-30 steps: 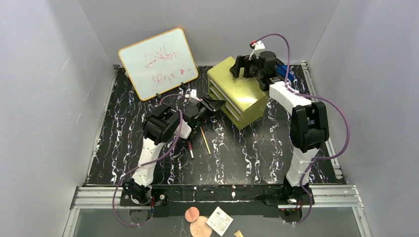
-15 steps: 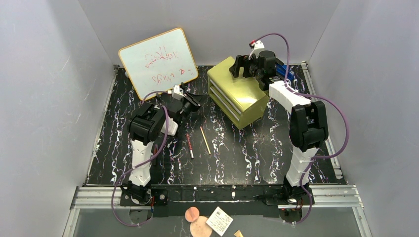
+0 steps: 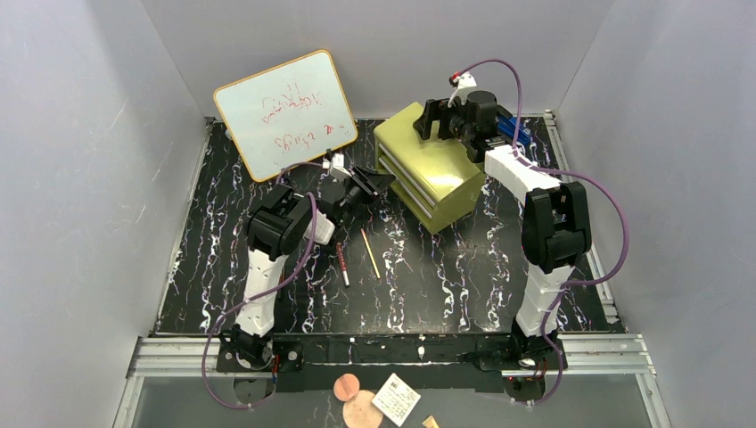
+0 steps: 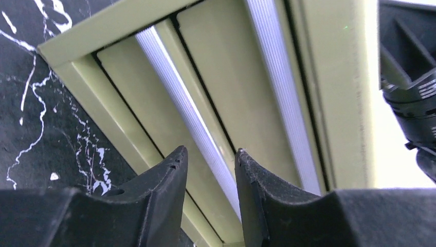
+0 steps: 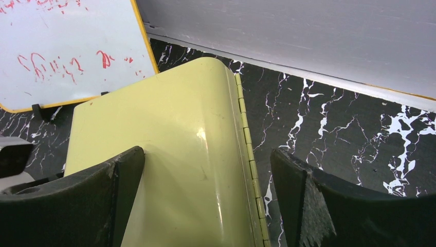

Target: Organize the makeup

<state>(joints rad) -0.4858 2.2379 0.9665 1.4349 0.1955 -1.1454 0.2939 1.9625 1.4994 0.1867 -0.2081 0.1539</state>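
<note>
A dark-red pencil [image 3: 342,265] and a tan pencil [image 3: 370,253] lie on the black marbled table in front of my left arm. The palette, pink case and white box are not visible on the table. My left gripper [image 3: 367,185] is slightly open and empty, pointing at the front of the olive-yellow drawer chest [image 3: 428,165]. In the left wrist view the gripper [image 4: 211,154] faces a white ribbed drawer handle [image 4: 177,82]. My right gripper [image 3: 434,119] is open wide at the chest's back top edge. In the right wrist view it [image 5: 205,164] straddles the chest's hinge [image 5: 247,134].
A whiteboard with red writing [image 3: 283,111] leans at the back left. Grey walls close in the table on three sides. Round pinkish pieces [image 3: 357,401] and a white card [image 3: 395,399] lie below the front rail [image 3: 392,349].
My left gripper swung left toward the whiteboard, then back right toward the chest's drawer fronts. The right arm and the pencils have not moved.
</note>
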